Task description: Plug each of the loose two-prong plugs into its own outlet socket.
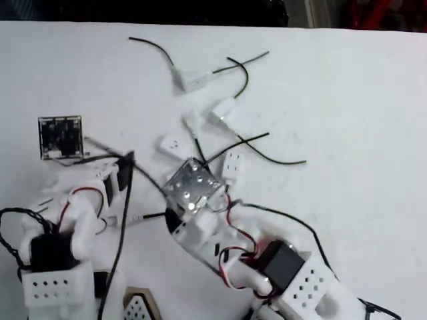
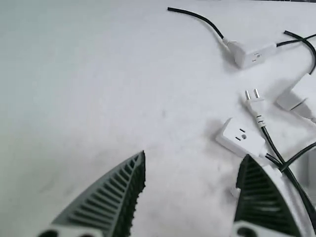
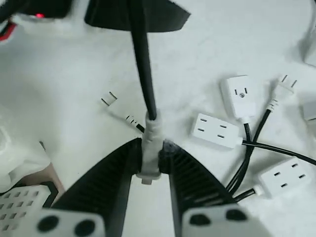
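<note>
R end effector [image 3: 151,148] pinches 1 white black-corded plug [image 3: 150,132], L end effector [image 2: 193,156] gapes; 3 white plastic sockets [image 3: 217,131], 4th socket [image 3: 311,110] cut off.

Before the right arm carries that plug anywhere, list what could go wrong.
The right gripper pinches the plug by its body, so it may twist on insertion. Its black cord stretches away and could pull it off line. Crossed cords beside the sockets may drag them.
</note>
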Available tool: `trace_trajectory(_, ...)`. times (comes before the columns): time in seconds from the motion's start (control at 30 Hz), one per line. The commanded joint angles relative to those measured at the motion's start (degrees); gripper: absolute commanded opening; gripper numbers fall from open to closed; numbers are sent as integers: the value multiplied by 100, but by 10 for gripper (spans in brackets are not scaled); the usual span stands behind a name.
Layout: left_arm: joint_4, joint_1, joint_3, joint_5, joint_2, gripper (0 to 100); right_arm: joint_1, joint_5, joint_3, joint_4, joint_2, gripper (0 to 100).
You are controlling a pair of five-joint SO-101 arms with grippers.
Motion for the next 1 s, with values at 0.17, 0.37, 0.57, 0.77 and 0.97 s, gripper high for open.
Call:
trace_trajectory(0.17, 554, 1358, 9, -290, -558, 295, -75, 9, 141, -400, -92, 18)
trace_trajectory(0.37, 633, 1974, 273, -607, -567, 295, -48, 0, 141, -409, -92, 18)
trace_trajectory(0.57, 598, 2123, 308, -668, -567, 295, -48, -26, 141, -409, -92, 18)
trace_trajectory(0.77, 404, 1437, 343, -651, -567, 294, 40, -44, 273, -646, -92, 18)
trace_trajectory(0.97, 141, -242, 352, -325, -567, 294, 541, -44, 659, -1842, 505, 18)
